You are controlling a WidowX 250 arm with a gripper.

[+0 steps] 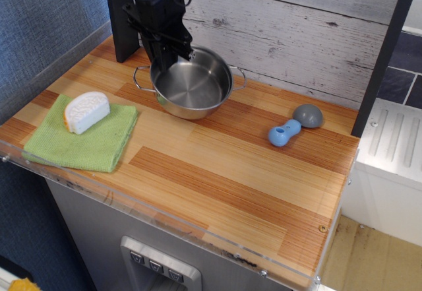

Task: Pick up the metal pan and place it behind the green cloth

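The metal pan [192,88] is round and shiny with two wire loop handles. It sits low over the wooden counter at the back, right of and behind the green cloth [82,137]. My gripper [170,55] comes down from above and is shut on the pan's back left rim. I cannot tell whether the pan's base touches the wood. The green cloth lies at the front left with a white-and-orange wedge [86,111] on it.
A blue dumbbell-shaped piece [284,133] and a small grey dome [308,115] lie at the right. A dark post [121,17] stands at the back left, close to my gripper. A whitewashed plank wall [297,27] runs behind the counter [217,172].
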